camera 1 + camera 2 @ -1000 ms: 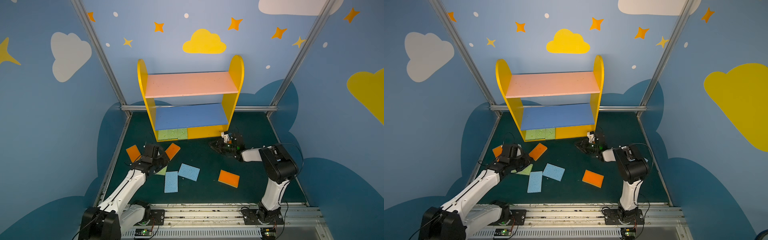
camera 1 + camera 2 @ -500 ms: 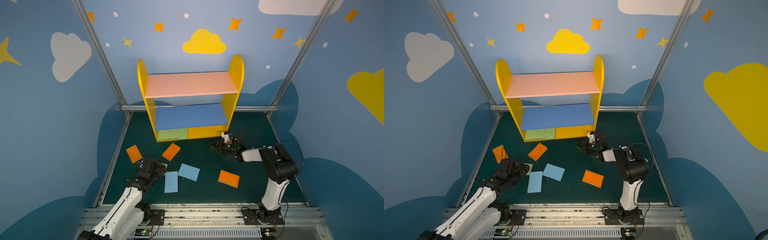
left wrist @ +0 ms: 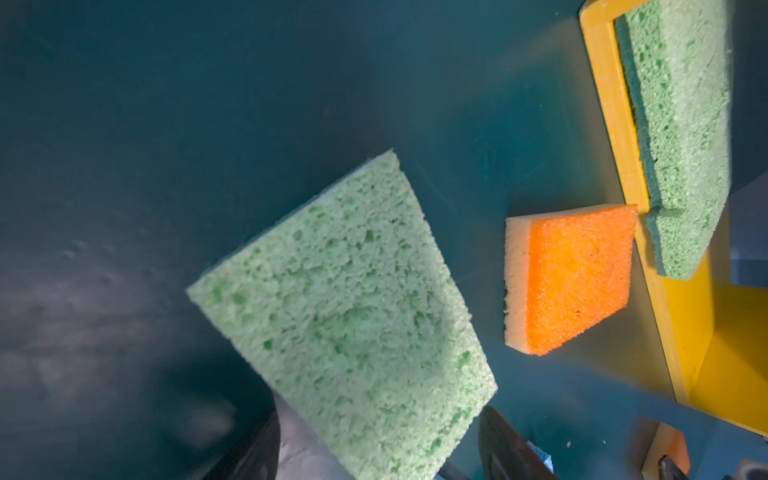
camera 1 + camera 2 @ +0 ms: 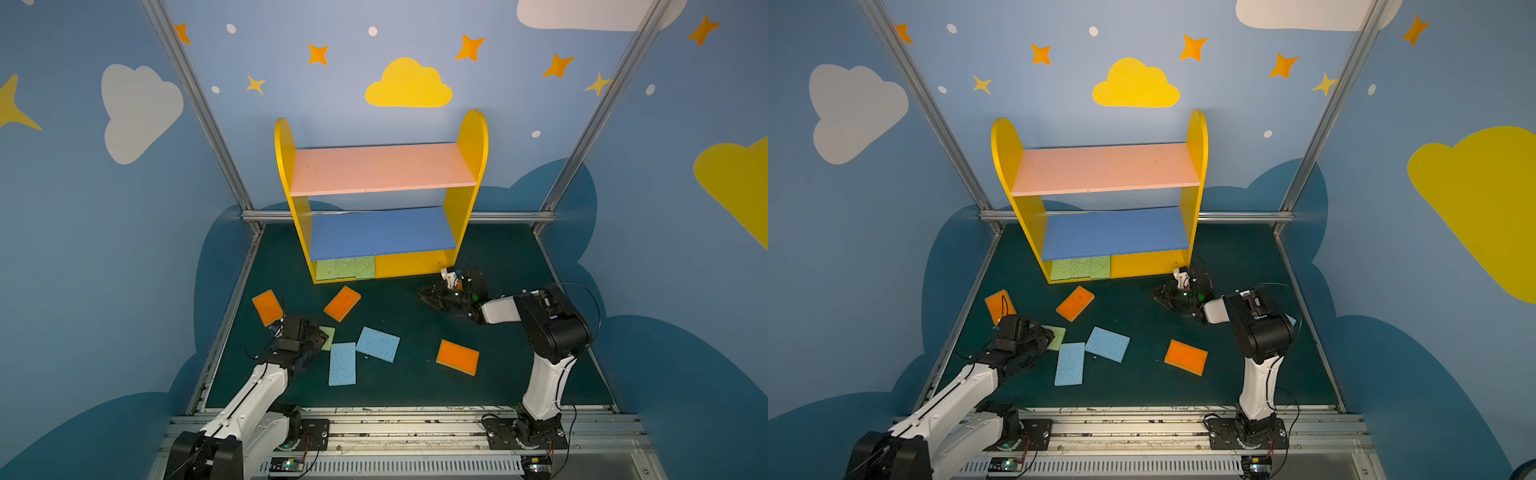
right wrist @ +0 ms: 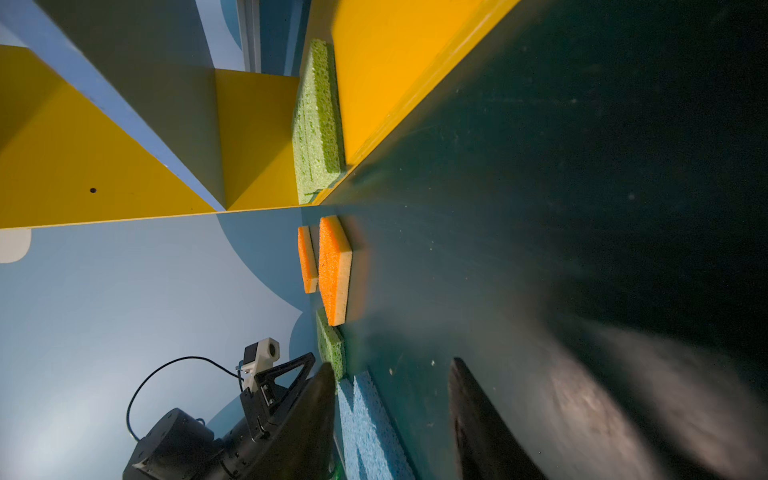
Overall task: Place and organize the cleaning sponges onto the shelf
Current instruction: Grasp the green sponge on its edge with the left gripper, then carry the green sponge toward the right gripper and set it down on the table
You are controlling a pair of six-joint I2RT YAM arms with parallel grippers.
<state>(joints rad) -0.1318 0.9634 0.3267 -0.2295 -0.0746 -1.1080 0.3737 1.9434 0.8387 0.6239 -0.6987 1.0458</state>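
With left gripper (image 3: 376, 415) spread over the green sponge (image 3: 340, 299) in front of the shelf (image 4: 471, 137), seemingly not touching, lower squarely and pinch across its narrow width. Leave right gripper (image 5: 390, 365), spread and empty, beside the shelf.

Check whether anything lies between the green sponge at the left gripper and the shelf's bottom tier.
One orange sponge lies flat on the mat between the green sponge and the shelf, close to the bottom tier's front edge.

You find the shelf (image 4: 382, 168) at the rear of the worktop (image 4: 415, 390); three sponges (image 4: 345, 268) lie in its lowest tier, left end; the other sponges (image 4: 377, 344) lie before it.
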